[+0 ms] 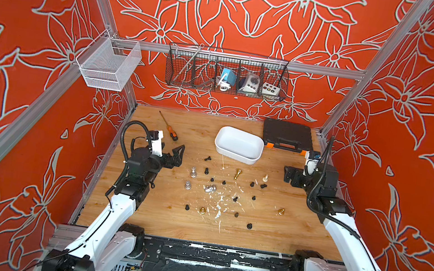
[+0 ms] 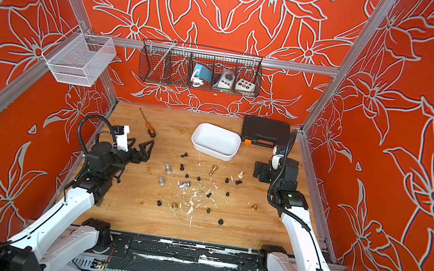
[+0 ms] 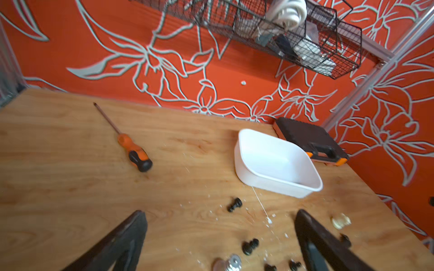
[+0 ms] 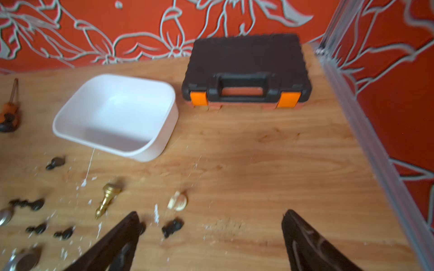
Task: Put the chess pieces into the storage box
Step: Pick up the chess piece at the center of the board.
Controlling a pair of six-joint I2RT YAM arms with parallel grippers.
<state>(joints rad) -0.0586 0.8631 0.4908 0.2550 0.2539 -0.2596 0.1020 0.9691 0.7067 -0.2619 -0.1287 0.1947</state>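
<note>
The chess pieces (image 1: 210, 189) lie scattered over the middle of the wooden table (image 1: 168, 222), mostly black pawns with a few silver, gold and one cream, all outside the box. Flanking them, the left gripper (image 3: 220, 213) and right gripper (image 4: 210, 213) hang with jaws spread wide, grasping nothing. Beyond sits the white storage box (image 1: 236, 156). Farther back is an orange-handled screwdriver (image 1: 171, 133) on the left arm's side and a black toolcase (image 1: 287, 133) just beside the box.
</note>
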